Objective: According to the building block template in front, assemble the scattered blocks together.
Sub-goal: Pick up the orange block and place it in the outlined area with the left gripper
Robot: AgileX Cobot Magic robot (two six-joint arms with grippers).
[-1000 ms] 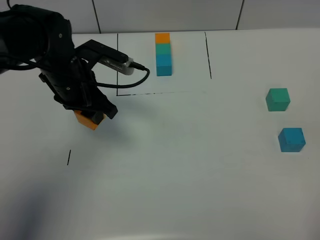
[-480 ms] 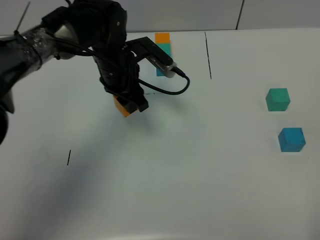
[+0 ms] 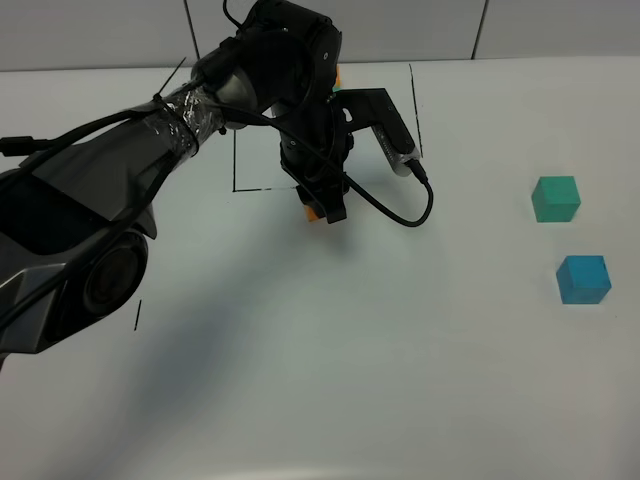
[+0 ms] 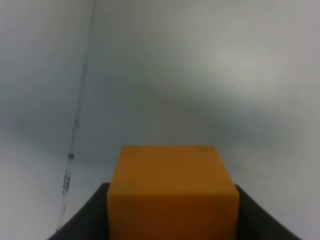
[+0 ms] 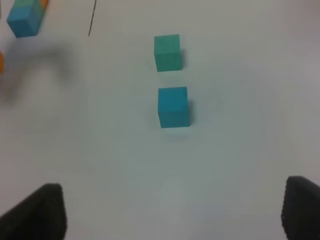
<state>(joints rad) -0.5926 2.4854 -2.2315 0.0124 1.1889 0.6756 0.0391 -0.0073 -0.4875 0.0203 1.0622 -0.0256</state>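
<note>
The left arm is extended across the white worktop towards the middle of the scene. Its end effector is clenched on an orange cube, of which only a small corner is seen from the high camera beneath the black fingers. In the left wrist view the orange cube is seen filling the space between the two dark fingers, with one finger pressed on each side face. The cube is positioned close to the near line of the black outline drawn on the worktop; it is held clear of the surface. A black cable is looped out from the wrist camera beside the end effector.

The template stack is largely hidden by the arm in the high view. In the right wrist view it is seen as a blue cube with green and orange behind it.

A green cube and a blue cube are placed on the right of the worktop, near each other but apart. The right end effector is released, with its fingers spread wide and nothing held between them. It is held above bare worktop, with the blue cube and the green cube ahead of it.
</note>
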